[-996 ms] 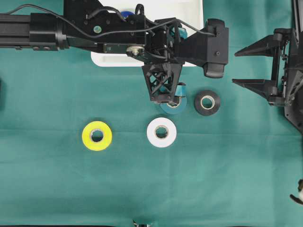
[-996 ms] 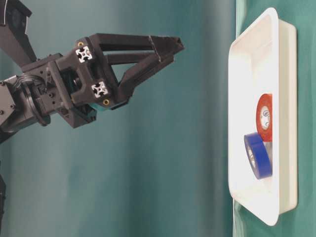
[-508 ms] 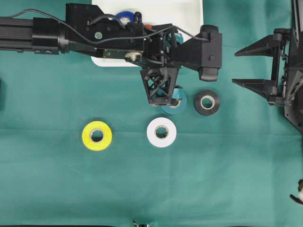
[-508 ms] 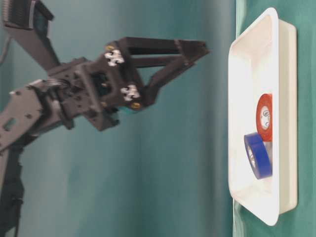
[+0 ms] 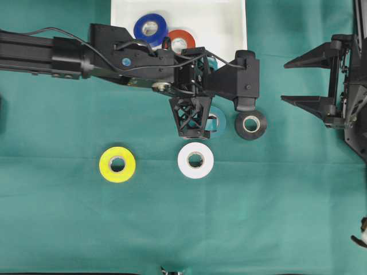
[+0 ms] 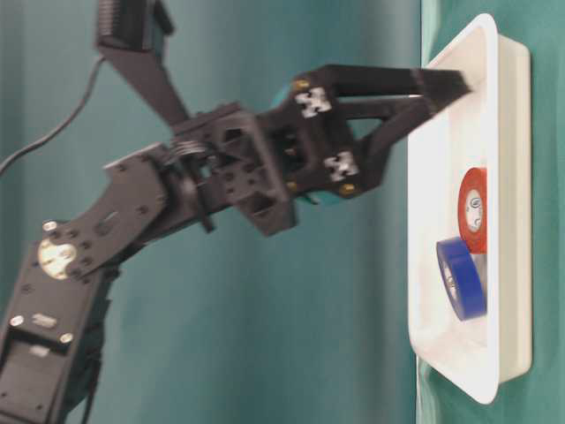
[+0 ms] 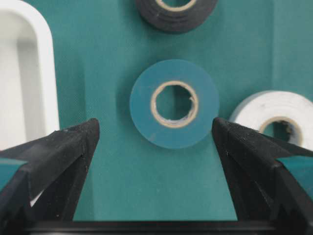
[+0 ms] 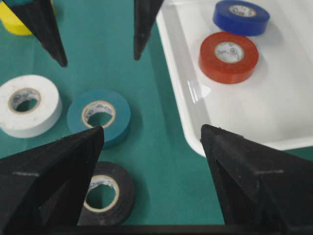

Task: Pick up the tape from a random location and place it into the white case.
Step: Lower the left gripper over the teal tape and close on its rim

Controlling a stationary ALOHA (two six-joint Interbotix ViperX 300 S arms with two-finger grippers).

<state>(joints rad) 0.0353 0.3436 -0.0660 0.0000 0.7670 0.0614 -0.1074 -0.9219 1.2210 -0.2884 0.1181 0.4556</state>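
Green cloth (image 5: 275,200). White case (image 5: 229,23) holds blue roll (image 5: 150,27), red roll (image 5: 181,41). Left gripper (image 7: 154,134) spread wide; wrist view shows teal tape (image 7: 174,103) between fingers.

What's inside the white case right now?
The white case holds a blue tape roll and a red tape roll, lying flat. Its far left part is cropped or covered by the left arm.

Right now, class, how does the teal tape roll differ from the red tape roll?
The teal tape roll lies on the green cloth, outside the white case; the red tape roll lies inside it. The teal roll sits framed between the open left gripper fingers; no gripper is near the red roll. Both lie flat, with pale cores.
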